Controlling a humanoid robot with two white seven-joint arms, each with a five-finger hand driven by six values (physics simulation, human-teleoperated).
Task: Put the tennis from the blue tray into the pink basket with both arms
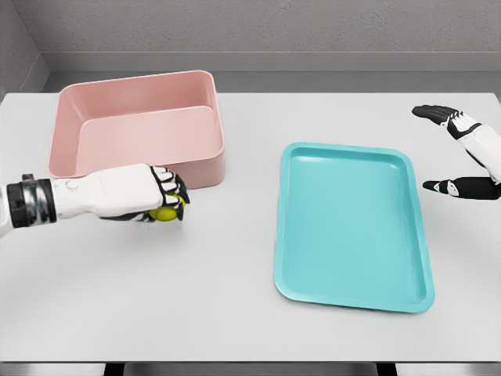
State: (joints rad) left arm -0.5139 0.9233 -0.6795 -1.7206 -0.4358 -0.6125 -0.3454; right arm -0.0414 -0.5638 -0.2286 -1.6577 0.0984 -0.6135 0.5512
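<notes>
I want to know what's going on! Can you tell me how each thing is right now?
tennis ball: held in the left hand, above the table.
left hand: closed on the ball.
right hand: open, holding nothing.
pink basket: nothing inside.
blue tray: nothing on it.

Rectangular plastic basket (139,125): uniform pale pink, unpatterned. Flat rounded-corner tray (352,227): solid turquoise-blue. Small round tennis ball (165,212): yellow-green. Left hand (141,194): white shell, black finger joints, grey-and-black banded wrist. Right hand (462,153): white with black fingertips. Table top (235,313): plain light grey.
</notes>
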